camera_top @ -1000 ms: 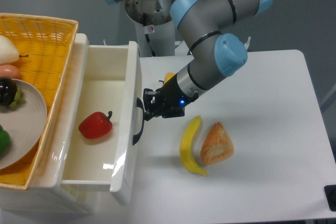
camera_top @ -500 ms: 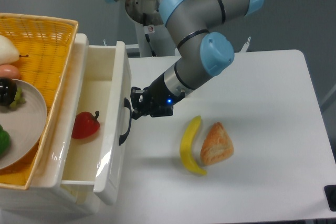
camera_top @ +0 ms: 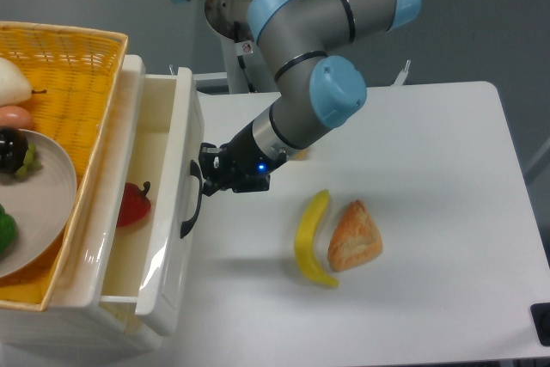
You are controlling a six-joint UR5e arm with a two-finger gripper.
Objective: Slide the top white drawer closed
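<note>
The top white drawer (camera_top: pixel 176 212) stands partly open from the white cabinet at the left, its front panel facing right with a curved black handle (camera_top: pixel 190 204). A red pepper (camera_top: pixel 131 204) lies inside it. My gripper (camera_top: pixel 209 180) is pressed against the front panel at the upper end of the handle. Its fingers look close together and hold nothing that I can see.
A yellow woven basket (camera_top: pixel 82 75) with a grey plate (camera_top: pixel 39 212) of fruit sits on top of the cabinet. A banana (camera_top: pixel 311 238) and a piece of bread (camera_top: pixel 353 236) lie on the white table (camera_top: pixel 430 169) right of the drawer. The lower drawer is hidden.
The gripper has moved left against the drawer front and the drawer has slid left into the cabinet. The red pepper has shifted left with it.
</note>
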